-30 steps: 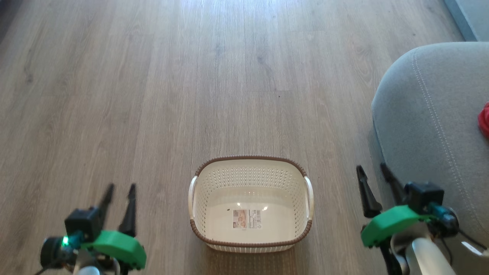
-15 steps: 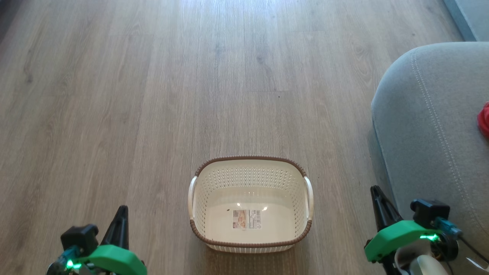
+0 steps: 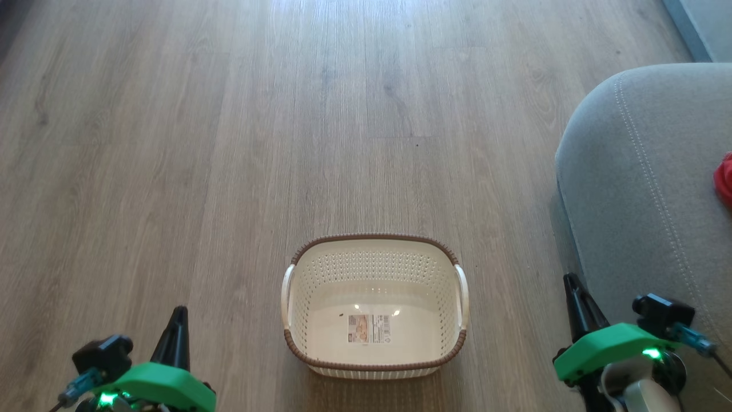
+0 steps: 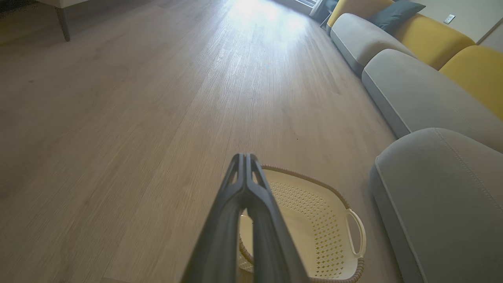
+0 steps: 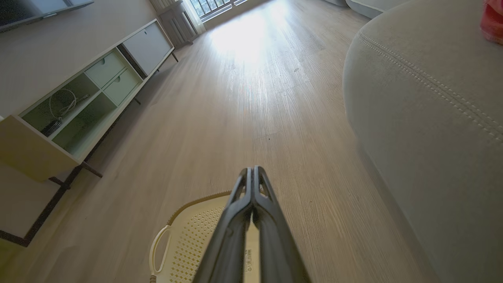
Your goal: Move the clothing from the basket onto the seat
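Laundry basket, near centre: empty (label bare). Red garment: on seat cushion, right. Left pincer, right pincer: closed, holding nothing. Task seemingly done.

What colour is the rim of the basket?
The rim is brown, woven-look, on a cream perforated basket; best in the head view.

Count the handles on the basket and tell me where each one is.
2. The left handle is on the side of the basket away from the seat; the right handle is on the side facing it. None seems hidden.
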Available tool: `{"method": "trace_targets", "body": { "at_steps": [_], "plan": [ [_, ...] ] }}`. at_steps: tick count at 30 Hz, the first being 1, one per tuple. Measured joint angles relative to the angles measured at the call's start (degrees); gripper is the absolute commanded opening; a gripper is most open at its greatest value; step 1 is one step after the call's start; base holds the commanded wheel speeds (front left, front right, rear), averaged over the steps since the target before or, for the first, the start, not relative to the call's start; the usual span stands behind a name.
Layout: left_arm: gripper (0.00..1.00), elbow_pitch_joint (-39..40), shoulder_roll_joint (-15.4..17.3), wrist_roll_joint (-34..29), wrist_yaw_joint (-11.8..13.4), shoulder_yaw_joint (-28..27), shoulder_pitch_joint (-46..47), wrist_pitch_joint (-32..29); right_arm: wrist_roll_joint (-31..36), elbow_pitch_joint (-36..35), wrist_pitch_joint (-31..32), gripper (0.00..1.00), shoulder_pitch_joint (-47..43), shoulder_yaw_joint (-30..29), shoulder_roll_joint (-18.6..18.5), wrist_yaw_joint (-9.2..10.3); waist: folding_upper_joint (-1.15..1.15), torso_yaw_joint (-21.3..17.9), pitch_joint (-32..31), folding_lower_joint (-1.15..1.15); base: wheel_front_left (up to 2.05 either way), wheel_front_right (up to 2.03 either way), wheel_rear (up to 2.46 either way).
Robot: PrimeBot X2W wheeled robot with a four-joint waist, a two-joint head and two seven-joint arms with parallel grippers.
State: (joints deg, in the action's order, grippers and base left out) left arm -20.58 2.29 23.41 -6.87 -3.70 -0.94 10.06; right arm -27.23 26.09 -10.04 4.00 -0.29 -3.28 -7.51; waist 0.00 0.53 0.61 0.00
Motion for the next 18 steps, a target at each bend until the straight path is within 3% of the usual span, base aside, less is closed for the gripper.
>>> {"method": "trace_targets", "body": {
  "at_steps": [18],
  "plan": [
    [0.0, 0.91, 0.0, 11.66, -0.01, -0.04, 0.87, -2.53, -11.02, -1.76, 2.99, 0.0, 0.0, -1.31, 0.05, 0.01, 0.0, -0.09, -0.07, 0.0, 0.0, 0.0, 0.0]
  ]
}}
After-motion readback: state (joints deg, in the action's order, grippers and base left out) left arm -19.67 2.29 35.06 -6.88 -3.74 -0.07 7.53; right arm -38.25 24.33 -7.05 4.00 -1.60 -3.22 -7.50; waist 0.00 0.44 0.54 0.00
